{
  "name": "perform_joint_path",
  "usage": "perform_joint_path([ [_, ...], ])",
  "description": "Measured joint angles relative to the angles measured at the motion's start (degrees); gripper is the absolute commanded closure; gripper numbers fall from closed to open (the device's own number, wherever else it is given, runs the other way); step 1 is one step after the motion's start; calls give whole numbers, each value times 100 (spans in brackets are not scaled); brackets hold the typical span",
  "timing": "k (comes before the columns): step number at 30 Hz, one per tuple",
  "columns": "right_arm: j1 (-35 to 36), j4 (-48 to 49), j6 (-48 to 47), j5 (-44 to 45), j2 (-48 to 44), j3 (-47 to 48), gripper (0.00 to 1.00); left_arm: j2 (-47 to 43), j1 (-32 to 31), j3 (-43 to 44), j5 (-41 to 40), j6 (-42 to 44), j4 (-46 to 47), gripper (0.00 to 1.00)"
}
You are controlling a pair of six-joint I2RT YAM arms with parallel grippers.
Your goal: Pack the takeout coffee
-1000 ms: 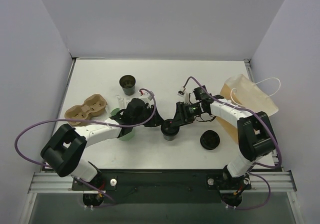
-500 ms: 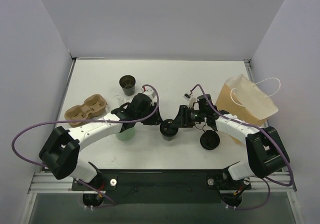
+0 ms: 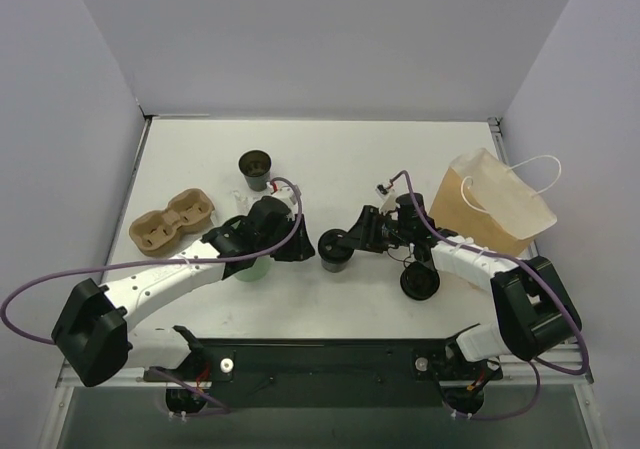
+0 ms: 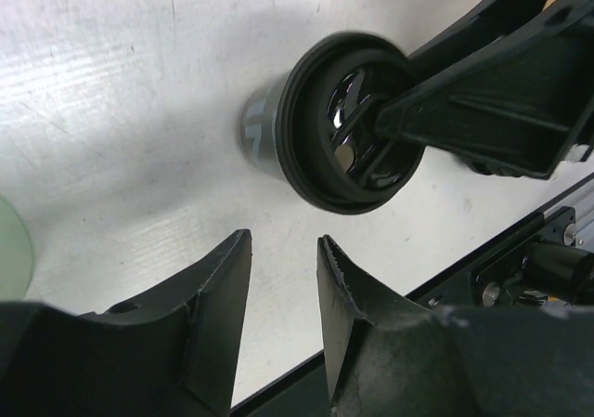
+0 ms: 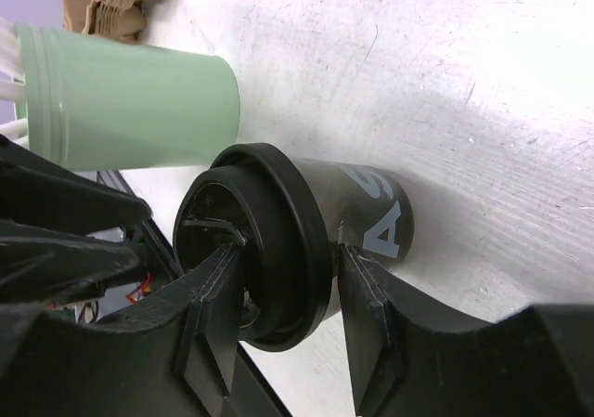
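Observation:
The takeout coffee point(image 3: 333, 254), a small black cup with white lettering and a black lid on it, stands at the table's middle. My right gripper point(image 3: 340, 241) is shut on its top: one finger lies over the lid, the other presses the wall under the rim, as the right wrist view shows for the gripper point(image 5: 288, 248) and the cup point(image 5: 371, 213). My left gripper point(image 3: 300, 249) is just left of the cup, slightly open and empty point(image 4: 283, 241). The cup's lid faces it in the left wrist view point(image 4: 353, 120).
A green cup point(image 3: 252, 266) stands under my left wrist, close to the coffee. A brown pulp carrier point(image 3: 172, 219) lies at the left, a black cup with a brown inside point(image 3: 255, 167) behind, a flat black lid point(image 3: 419, 282) and a paper bag point(image 3: 495, 209) at the right.
My right gripper has held the lidded cup nearly in place. My left arm has drawn back and up, its gripper staying beside the cup.

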Motion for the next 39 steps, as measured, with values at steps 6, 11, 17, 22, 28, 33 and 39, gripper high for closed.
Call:
perform_joint_path([
  [6,0,168,153,168,0,-42,82,262,-55,-138,31,-184,256,57],
  [11,-7,254,225,205,9,-68,82,490,-35,-234,74,-319,713,57],
  [17,-57,407,260,234,17,-133,82,704,63,-297,166,-470,1043,57],
  [22,-92,531,306,271,17,-184,82,804,170,-297,234,-566,1241,57],
  [28,-129,579,363,313,17,-201,82,846,280,-391,317,-656,1530,57],
  [33,-149,579,387,319,15,-201,82,846,319,-411,332,-723,1738,57],
  [39,-155,577,387,321,15,-199,82,813,319,-507,334,-761,2031,58],
])
